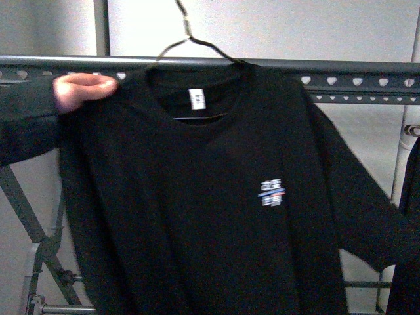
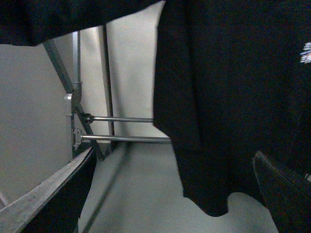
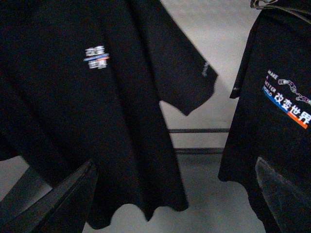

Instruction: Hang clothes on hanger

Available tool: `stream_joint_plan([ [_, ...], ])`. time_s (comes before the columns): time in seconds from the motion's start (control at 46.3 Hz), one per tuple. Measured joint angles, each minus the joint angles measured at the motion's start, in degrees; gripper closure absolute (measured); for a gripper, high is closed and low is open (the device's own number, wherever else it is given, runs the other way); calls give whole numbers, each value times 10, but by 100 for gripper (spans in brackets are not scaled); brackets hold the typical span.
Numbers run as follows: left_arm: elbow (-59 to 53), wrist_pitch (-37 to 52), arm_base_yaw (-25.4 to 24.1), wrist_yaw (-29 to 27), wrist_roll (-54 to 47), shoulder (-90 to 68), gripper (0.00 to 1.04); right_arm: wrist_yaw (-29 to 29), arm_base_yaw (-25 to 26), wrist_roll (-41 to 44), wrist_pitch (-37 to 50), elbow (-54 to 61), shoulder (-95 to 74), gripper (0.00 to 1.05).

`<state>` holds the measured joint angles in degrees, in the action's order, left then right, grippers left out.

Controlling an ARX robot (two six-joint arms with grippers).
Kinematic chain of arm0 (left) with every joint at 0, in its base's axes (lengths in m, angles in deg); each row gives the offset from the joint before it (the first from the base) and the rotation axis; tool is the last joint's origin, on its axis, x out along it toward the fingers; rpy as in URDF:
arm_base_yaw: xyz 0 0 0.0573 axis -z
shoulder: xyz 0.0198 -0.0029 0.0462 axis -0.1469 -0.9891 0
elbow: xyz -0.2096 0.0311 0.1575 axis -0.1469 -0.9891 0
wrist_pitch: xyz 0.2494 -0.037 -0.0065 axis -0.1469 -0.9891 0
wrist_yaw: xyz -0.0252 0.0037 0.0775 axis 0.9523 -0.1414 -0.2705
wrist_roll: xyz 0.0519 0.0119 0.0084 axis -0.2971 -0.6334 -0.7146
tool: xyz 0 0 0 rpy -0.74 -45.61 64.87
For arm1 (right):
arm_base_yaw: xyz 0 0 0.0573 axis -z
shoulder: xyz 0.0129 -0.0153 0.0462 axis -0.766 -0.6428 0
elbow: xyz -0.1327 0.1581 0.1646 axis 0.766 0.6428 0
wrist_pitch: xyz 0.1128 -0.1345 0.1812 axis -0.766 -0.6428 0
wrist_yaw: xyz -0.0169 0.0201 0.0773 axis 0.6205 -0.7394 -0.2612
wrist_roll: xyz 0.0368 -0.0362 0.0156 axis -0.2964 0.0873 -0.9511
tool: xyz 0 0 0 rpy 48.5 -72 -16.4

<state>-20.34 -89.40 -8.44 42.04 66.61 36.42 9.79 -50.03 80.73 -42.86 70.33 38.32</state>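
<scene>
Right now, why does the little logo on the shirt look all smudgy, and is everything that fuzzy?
Front view: the chest logo is smeared and the hand glares pale pink. Left wrist view: the rack rods look crisp. Right wrist view: the back lettering on the other T-shirt is readable.

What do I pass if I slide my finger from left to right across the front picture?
hand → white neck label → blue-and-white chest logo → another dark garment at the right edge
</scene>
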Motion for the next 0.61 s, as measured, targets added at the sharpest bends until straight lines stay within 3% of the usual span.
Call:
stream_joint_plan([
  [0.238, 0, 0, 0, 0, 0, 0, 7, 0, 0, 0, 0, 0, 0, 7],
  [0.324, 15, 8, -59, 169, -21, -61, 7, 0, 0, 0, 0, 0, 0, 7],
  [0.389, 36, 31, -101, 243, -18, -131, 7, -2, 0, 0, 0, 0, 0, 7],
  [0.497, 87, 75, -152, 242, 19, -241, 7, -1, 0, 0, 0, 0, 0, 7],
  [0.605, 198, 64, -217, 159, 145, -422, 7, 0, 0, 0, 0, 0, 0, 7],
])
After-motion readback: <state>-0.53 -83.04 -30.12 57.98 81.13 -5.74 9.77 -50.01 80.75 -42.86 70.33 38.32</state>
